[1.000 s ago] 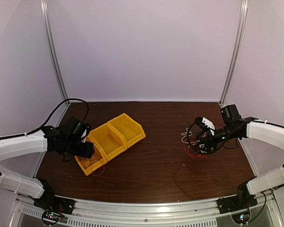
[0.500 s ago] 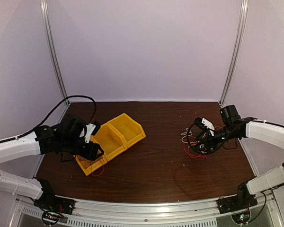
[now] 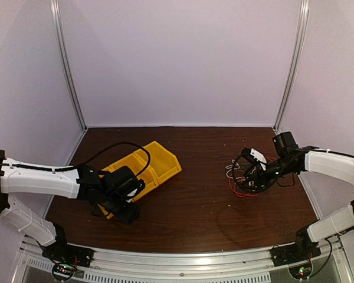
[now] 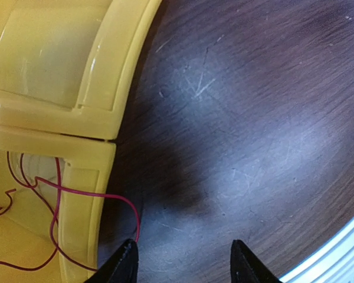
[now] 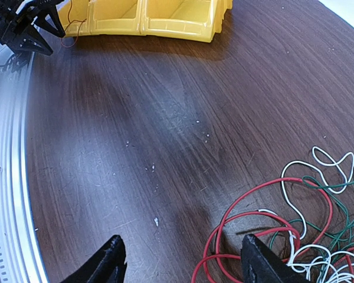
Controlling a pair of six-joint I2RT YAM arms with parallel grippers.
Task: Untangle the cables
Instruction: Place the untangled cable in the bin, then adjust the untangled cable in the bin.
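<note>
The cables lie in two places. A tangle (image 3: 241, 181) of red, white and green strands rests on the table at the right, and it fills the lower right corner of the right wrist view as a tangle (image 5: 310, 247). My right gripper (image 3: 252, 174) hovers over its left side; the right gripper (image 5: 183, 262) is open, with bare table and the tangle's red outer loops between its fingers. One thin red cable (image 4: 58, 194) lies looped in the near yellow bin (image 4: 82, 177), one loop hanging over the bin's rim. My left gripper (image 4: 183, 262) is open beside that loop, holding nothing.
Three joined yellow bins (image 3: 156, 164) stand at the left of the brown table (image 3: 194, 200). The left arm's thick black cable (image 3: 115, 147) arches over them. The table's metal front rail (image 4: 336, 259) runs close in front of my left gripper (image 3: 127, 211).
My left arm has swung from over the near bin toward the table's front and right, and its jaws have widened a little. The right arm and the tangle have stayed put.
</note>
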